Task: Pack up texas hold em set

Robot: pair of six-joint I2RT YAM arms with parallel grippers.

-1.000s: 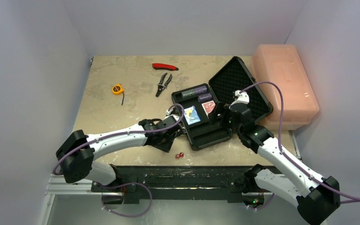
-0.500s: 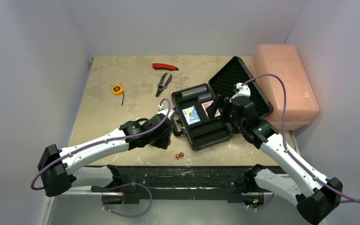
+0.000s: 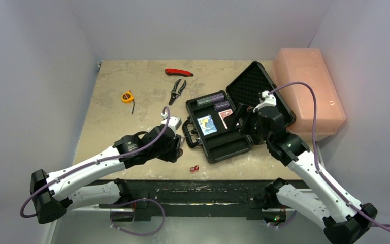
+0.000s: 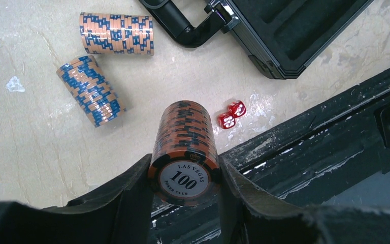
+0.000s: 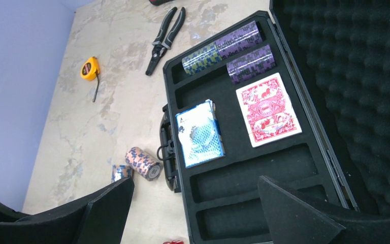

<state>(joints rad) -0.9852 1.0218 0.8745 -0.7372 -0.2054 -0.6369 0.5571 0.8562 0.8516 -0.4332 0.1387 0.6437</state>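
We see the left arm reaching low over the near table edge. Its gripper (image 4: 185, 175) is clamped on an orange chip stack (image 4: 185, 129), with two loose chip stacks (image 4: 117, 34) further left and two red dice (image 4: 232, 114) just right. The right gripper (image 5: 198, 203) hovers above the open briefcase (image 5: 254, 175), jaws wide and empty. The briefcase holds purple chip stacks (image 5: 250, 62) at its far end, then a blue deck (image 5: 199, 133) and a red deck (image 5: 267, 109).

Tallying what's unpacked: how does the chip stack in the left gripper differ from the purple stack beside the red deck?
The held stack is orange-brown and black; the purple stack is purple and black. The held stack is clamped in the left gripper outside the case; the purple stack lies inside it. Both are cylindrical chip stacks.
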